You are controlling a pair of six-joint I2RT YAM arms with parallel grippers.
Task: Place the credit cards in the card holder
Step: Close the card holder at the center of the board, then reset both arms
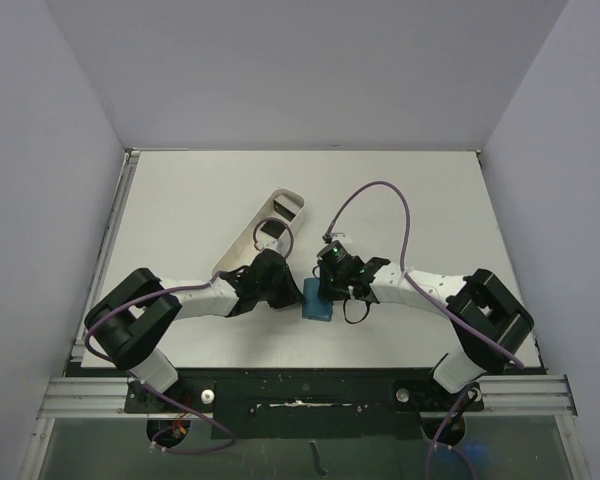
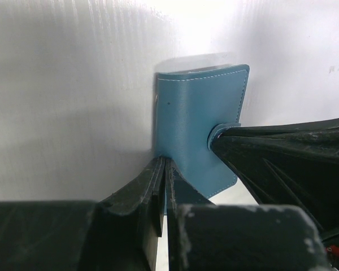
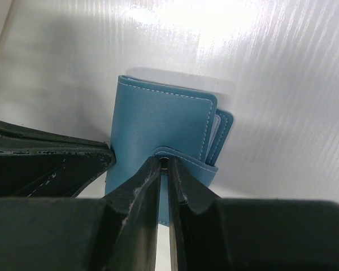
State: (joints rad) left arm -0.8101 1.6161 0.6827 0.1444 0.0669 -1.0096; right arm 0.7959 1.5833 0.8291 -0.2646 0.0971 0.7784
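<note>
The teal-blue card holder [image 1: 317, 304] lies folded shut on the white table between both grippers. My left gripper [image 1: 298, 293] is shut on the holder's edge; in the left wrist view the gripper [image 2: 165, 165] pinches the left edge of the holder [image 2: 195, 124]. My right gripper [image 1: 327, 292] is shut on the holder's snap tab; in the right wrist view the gripper [image 3: 165, 164] clamps the tab [image 3: 198, 164] over the cover [image 3: 158, 118]. A small dark shape [image 1: 269, 232] lies in the white tray; I cannot tell if it is the credit cards.
A long white oblong tray [image 1: 248, 247] lies at an angle just behind the left gripper. Purple cables loop above both wrists. White walls close off the table on the left, right and back.
</note>
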